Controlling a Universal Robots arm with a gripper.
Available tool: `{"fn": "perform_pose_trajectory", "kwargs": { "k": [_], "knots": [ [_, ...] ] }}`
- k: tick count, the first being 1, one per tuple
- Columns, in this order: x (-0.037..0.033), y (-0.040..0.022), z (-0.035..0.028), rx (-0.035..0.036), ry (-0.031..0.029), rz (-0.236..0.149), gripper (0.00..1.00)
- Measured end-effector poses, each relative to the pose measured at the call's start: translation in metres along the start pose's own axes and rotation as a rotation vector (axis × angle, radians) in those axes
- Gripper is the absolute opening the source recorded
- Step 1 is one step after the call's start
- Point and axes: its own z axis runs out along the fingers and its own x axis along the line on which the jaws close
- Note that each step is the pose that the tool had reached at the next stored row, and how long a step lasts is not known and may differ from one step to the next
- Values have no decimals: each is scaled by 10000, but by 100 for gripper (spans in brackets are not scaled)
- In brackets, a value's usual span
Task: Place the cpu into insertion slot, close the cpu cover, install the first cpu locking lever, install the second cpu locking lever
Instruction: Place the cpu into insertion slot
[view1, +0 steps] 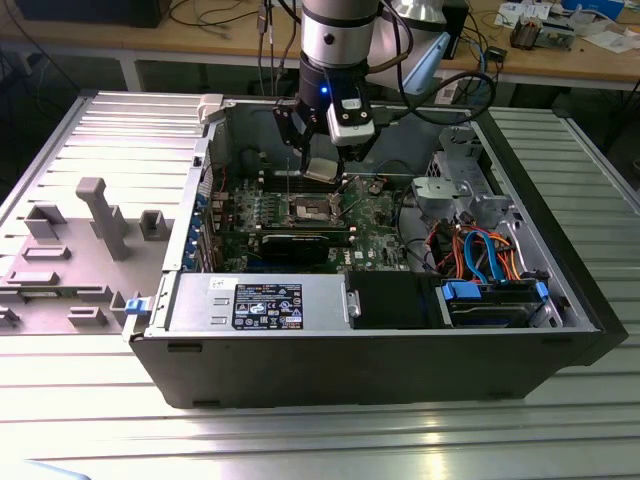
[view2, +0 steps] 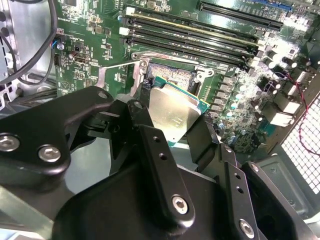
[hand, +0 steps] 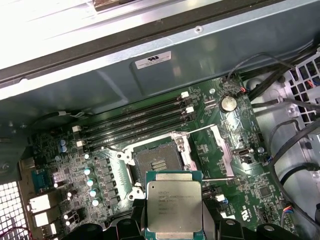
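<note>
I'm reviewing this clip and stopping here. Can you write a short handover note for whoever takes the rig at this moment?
The gripper: jaws shut on the cpu, gripping it by two opposite edges with the silvery face up.
Positions: the cpu hangs over the motherboard, just off the insertion slot and not in it. The slot is bare. The cpu cover is swung open beside the slot, and the locking levers look unlatched.
Done: the cpu is picked up and brought to the slot.
Left: seat the cpu, close the cover, fasten both levers.
</note>
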Motion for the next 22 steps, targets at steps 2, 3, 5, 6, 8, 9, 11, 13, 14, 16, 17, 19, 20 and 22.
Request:
{"fn": "perform_pose_trajectory", "kwargs": {
  "k": [2,3,5,6,8,9,11,13,14,16,17,19,20,22],
  "knots": [
    [0,0,0,0,-2,32,54],
    [0,0,0,0,-3,48,54],
    [0,0,1,2,-16,192,54],
    [0,0,1,6,-21,253,54],
    [0,0,1,5,-33,416,54],
    [0,0,1,3,-38,486,54],
    [0,0,1,1,-46,607,54],
    [0,0,1,1,-54,710,54],
    [0,0,1,1,-56,740,54],
    [0,0,2,2,-61,796,54],
    [0,0,2,3,-62,814,54],
    [0,0,2,4,-66,854,54],
    [0,0,2,4,-68,874,54],
    [0,0,2,5,-72,927,54]
  ]
}}
